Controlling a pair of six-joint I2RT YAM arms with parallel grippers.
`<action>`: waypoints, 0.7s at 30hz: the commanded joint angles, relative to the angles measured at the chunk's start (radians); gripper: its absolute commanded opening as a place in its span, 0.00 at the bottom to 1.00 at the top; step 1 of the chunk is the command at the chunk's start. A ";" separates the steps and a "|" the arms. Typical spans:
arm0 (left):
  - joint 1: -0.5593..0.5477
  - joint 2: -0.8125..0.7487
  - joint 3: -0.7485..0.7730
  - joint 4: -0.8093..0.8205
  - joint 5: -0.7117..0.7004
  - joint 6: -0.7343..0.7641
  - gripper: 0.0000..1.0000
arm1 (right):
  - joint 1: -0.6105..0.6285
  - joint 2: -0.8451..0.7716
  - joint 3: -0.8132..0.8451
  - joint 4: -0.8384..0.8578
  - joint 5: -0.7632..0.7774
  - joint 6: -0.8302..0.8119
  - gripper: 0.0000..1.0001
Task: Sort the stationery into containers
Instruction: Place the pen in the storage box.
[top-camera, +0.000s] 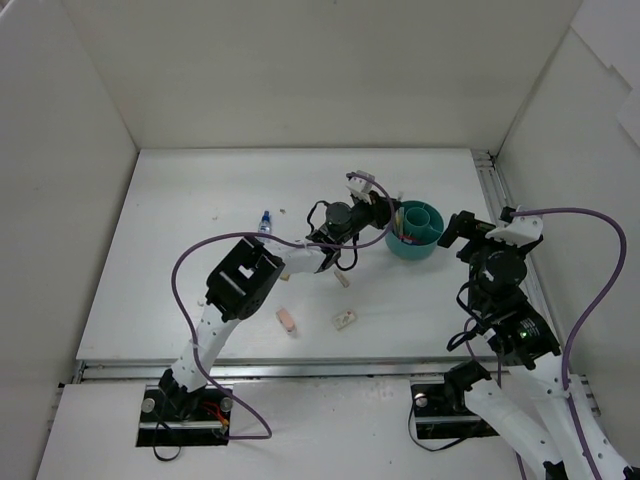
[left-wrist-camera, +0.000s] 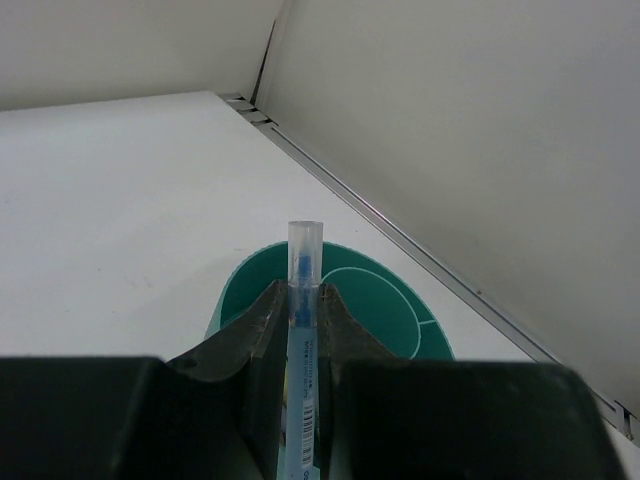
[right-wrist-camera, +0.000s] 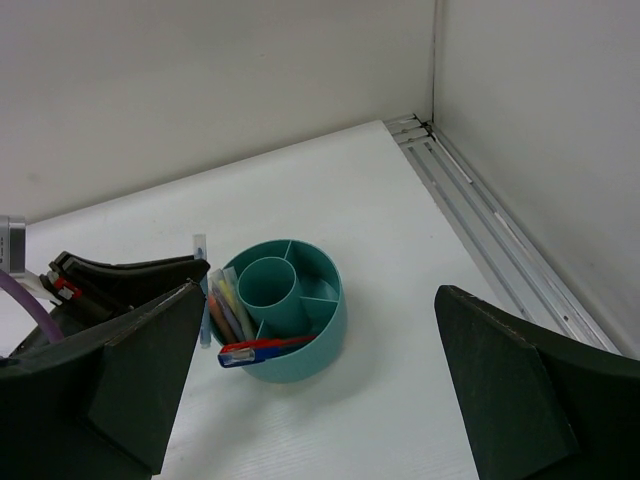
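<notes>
Top view: your left gripper reaches to rim of teal bowl, so its load lands inside. Bottle, pink eraser and white eraser lie well apart from bowl, unsorted.

Left wrist: fingers clamped on blue pen, pen end pointing over bowl, likely lined up for release.

Right wrist: right gripper spread wide, empty, parked beside bowl, out of your left arm's way. Sorted pens lean in outer compartment.

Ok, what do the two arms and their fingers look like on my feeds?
Both the left arm and right arm have white links with black joint housings. A purple cable loops along each. The right arm shows a small green light. The fingers are matte black, broad wedges.
</notes>
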 joint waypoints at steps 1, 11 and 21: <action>-0.011 -0.031 0.018 0.133 -0.052 -0.034 0.03 | -0.005 0.014 0.006 0.080 0.008 -0.008 0.98; -0.020 -0.040 0.015 0.168 -0.086 -0.083 0.00 | -0.008 0.008 0.006 0.078 0.002 -0.009 0.98; -0.020 -0.053 0.062 0.220 -0.106 -0.150 0.00 | -0.006 0.017 0.009 0.080 0.005 -0.017 0.98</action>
